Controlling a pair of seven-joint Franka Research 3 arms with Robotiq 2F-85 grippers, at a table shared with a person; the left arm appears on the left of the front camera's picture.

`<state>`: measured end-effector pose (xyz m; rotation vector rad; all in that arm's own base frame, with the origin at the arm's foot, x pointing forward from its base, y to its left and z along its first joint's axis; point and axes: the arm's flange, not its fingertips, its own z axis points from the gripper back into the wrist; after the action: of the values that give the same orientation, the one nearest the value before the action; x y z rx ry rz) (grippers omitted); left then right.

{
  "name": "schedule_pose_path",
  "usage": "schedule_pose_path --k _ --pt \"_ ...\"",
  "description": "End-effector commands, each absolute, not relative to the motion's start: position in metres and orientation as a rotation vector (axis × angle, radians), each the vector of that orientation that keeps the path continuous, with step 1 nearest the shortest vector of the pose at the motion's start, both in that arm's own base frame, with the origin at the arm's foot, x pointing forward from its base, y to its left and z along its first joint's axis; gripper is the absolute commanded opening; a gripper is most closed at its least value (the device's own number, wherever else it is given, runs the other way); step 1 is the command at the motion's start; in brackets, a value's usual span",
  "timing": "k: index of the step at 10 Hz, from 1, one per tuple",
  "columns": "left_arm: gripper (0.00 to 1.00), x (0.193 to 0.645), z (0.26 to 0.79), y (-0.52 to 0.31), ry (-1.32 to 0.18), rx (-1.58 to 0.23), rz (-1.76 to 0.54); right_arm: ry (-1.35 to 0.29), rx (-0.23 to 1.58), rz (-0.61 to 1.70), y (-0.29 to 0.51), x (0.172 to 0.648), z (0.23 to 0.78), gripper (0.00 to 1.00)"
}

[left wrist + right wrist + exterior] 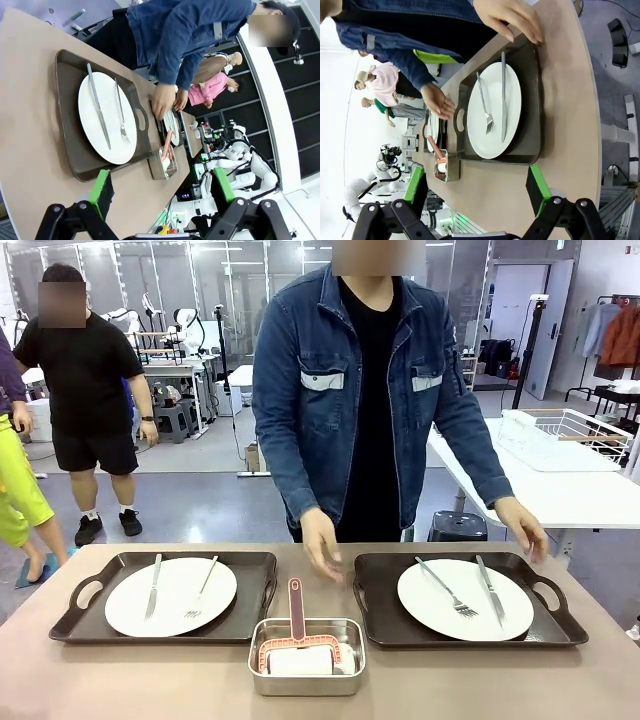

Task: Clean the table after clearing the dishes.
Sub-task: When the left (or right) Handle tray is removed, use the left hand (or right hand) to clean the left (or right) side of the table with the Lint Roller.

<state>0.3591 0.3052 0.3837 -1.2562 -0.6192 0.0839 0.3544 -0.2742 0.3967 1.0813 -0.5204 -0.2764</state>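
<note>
Fingers apart, empty, on left gripper [162,184] and right gripper [476,184]. The round white plates [171,596] on dark brown handled trays [255,585] look rigid and breakable, with silver cutlery [153,585] lying loose; best grasped by the tray handles.

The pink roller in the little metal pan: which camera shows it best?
The front view: the roller lies near and central in its steel pan, handle pointing toward the person. Both wrist views catch it small, far off and sideways, with little more than the handle clear.
</note>
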Motion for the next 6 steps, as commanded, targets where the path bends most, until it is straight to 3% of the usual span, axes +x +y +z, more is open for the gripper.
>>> schedule_pose_path --k 1,6 --pt "1.0 0.3552 0.3828 0.3057 -0.631 -1.262 0.074 -0.527 1.085 -0.261 -0.2729 0.3539 0.3977 1.0" --pt "1.0 0.3552 0.3828 0.3057 -0.631 -1.262 0.074 -0.527 1.085 -0.261 -0.2729 0.3539 0.3977 1.0"
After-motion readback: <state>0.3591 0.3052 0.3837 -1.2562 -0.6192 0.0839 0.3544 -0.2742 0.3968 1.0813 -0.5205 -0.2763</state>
